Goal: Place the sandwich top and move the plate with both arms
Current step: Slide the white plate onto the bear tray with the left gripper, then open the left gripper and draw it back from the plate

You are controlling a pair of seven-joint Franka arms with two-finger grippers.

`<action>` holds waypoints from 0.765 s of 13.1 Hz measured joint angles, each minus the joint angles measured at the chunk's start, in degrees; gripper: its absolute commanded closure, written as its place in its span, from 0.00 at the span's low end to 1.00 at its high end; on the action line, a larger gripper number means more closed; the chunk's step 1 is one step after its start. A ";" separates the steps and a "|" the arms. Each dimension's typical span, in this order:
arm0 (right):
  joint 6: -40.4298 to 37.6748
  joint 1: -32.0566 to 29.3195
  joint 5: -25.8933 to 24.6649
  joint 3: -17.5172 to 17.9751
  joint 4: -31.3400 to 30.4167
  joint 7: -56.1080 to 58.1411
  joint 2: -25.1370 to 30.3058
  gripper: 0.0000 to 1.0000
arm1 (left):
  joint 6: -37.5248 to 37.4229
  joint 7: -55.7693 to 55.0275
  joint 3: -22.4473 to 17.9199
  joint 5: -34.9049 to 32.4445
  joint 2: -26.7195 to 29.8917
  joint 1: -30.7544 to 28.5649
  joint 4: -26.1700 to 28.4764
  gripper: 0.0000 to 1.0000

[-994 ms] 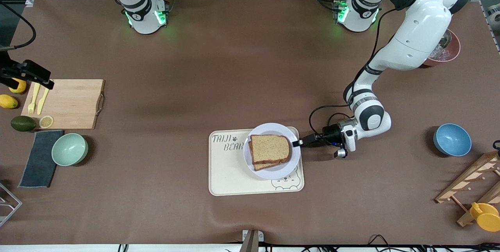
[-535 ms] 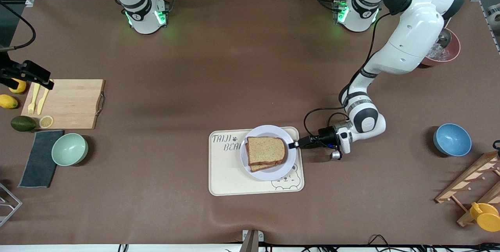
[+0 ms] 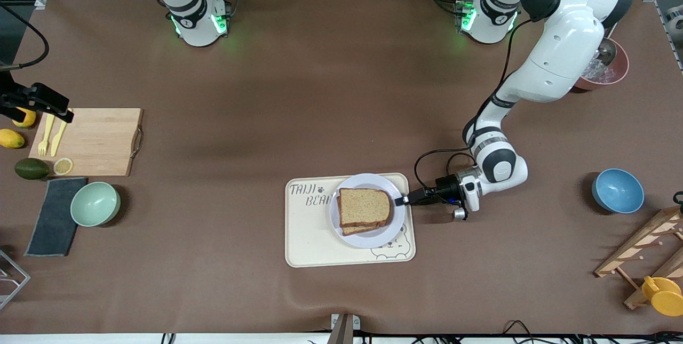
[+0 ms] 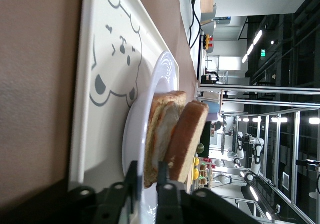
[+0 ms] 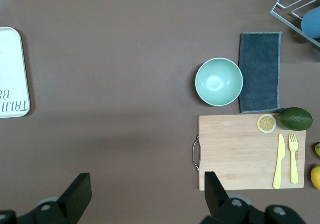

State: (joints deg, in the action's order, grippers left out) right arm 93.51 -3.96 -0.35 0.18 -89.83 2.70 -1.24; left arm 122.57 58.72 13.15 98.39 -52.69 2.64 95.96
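The plain brown wholegrain bread slice w/ darker crust [image 3: 365,207] is seen lying flat as the top of a stacked sandwich, on the small round pale lavender-white plate [image 3: 368,239]. A second slice [image 4: 159,134] and a pale filling are shown under it in the left wrist view. The plate is set on the rectangular cream tray w/ a bear drawing [image 3: 314,242], at the tray's end toward the left arm, partly over the bear.

The left arm's black gripper [image 3: 401,200] is held low at the plate's rim, on the side toward the left arm's end of the table. Its fingers [image 4: 163,179] are seen on either side of the rim w/ a narrow gap; whether the rim is clamped cannot be told.

The right arm's gripper [image 5: 145,194] is parked high over the bare brown table, fingers spread wide, nothing between them. The arm is waiting. Below it are seen a mint-green bowl [image 5: 219,82], a dark grey cloth [image 5: 259,72] and a wooden cutting board [image 5: 235,151].
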 measured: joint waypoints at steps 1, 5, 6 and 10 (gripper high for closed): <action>0.00 0.00 0.00 0.00 0.00 0.02 -0.02 0.00 | 0.30 -0.05 0.00 0.00 0.00 -0.04 -0.08 0.00; 0.00 0.00 0.00 0.00 0.00 0.04 -0.10 0.00 | -0.07 -1.42 0.22 0.00 0.81 -0.31 -0.29 0.00; 0.00 0.00 0.00 0.00 0.00 0.04 -0.10 0.00 | 0.03 -2.02 0.12 0.03 0.86 -0.47 -0.22 0.00; 0.00 -0.01 0.00 0.00 0.01 0.05 -0.11 0.00 | 0.26 -5.48 0.01 0.03 1.51 -0.91 0.29 0.00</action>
State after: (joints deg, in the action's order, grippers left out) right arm 93.51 -3.98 -0.35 0.18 -89.82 2.76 -1.36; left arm 122.83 53.24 13.16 98.42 -51.19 1.73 96.26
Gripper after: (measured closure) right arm 0.000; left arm 0.000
